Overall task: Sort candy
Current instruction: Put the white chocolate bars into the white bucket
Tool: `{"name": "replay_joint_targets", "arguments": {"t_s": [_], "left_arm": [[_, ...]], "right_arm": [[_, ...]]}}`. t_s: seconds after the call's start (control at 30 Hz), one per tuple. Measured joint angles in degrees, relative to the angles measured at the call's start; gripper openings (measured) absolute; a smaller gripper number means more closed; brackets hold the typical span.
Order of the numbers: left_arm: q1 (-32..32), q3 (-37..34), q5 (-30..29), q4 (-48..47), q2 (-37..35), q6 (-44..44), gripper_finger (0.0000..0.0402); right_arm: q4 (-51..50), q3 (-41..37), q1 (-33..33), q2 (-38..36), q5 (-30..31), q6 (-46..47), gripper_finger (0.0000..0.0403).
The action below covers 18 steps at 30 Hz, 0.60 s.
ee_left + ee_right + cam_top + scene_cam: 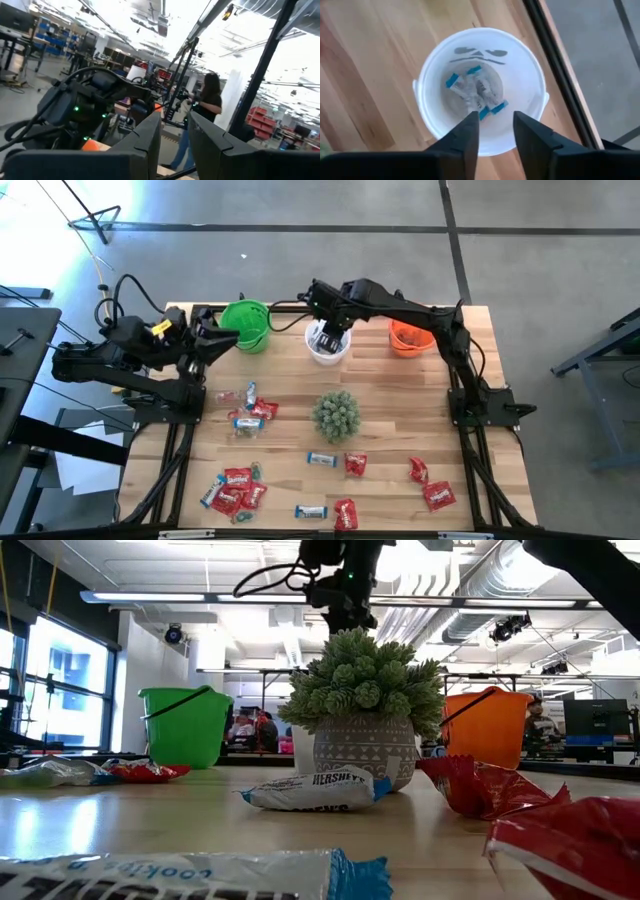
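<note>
While the left gripper (222, 340) waits beside the green cup (246, 325), fingers parted and empty, the white cup (328, 348) is half hidden under the right gripper (326, 338). Its jaws stand apart, holding nothing, above blue-and-white candy (479, 93) inside the cup. More candy (240, 489) lies scattered nearer the table's (400, 400) front, red wrappers among it.

"HERSHEY'S" on blue-and-white candy (312, 790)

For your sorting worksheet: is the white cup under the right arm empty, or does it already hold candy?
It holds candy. In the right wrist view, blue-and-white wrapped sweets lie on the bottom of the white cup, below the open right gripper.
</note>
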Motion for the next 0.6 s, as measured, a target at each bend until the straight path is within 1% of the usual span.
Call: {"name": "replay_joint_targets", "arguments": {"t_s": [0.1,0.2,0.43,0.53,0.6], "left_arm": [[0.0,0.0,-0.48,0.0,0.0,0.19,0.0082],[0.0,0.0,-0.57,-0.02,0.0,0.61,0.0082],[0.0,0.0,-0.58,-0.04,0.0,0.56,0.0082],[-0.04,-0.01,-0.55,-0.07,-0.02,0.48,0.0082],[-0.04,-0.01,0.06,-0.09,-0.04,0.1,0.0082]], "right_arm": [[0.52,0.06,-0.02,-0.02,0.04,0.26,0.0135],[-0.36,0.41,0.13,-0.02,-0.1,2.74,0.0143],[-1.24,0.5,3.54,-0.04,-3.02,3.9,0.014],[-3.21,0.5,5.91,-0.04,-7.02,4.21,0.0137],[-3.91,0.5,7.88,-0.04,-8.35,4.91,0.0134]]}}
